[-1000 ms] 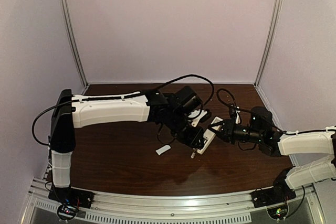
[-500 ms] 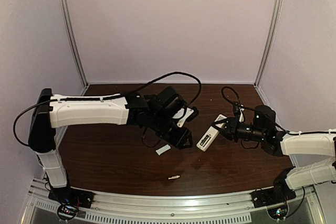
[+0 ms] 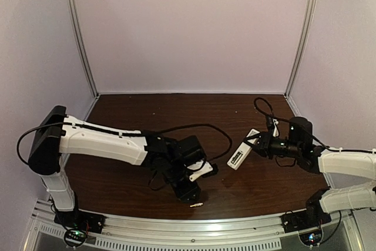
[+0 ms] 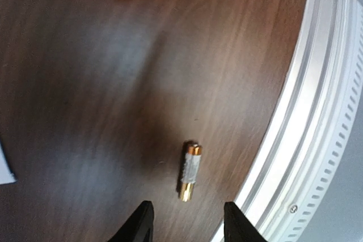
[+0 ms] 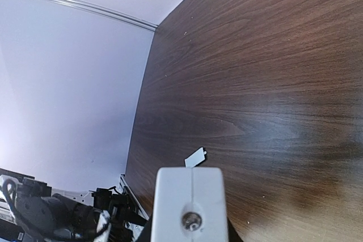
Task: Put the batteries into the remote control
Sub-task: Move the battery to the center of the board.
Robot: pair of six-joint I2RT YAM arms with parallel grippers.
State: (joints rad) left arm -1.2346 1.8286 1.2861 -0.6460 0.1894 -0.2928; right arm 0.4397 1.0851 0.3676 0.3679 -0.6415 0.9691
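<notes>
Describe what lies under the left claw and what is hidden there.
One battery lies on the table below the open left claw, untouched, beside the metal rail. From above, the left arm hides the table directly beneath it.

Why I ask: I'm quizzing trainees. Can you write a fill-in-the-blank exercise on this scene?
The right claw is shut on the slim ____ plastic remote control.
The small gold-ended cylindrical battery lies on the dark wooden ____.
The left claw, close to the battery, has its jaws ____.
Missing words: white; table; open.
</notes>
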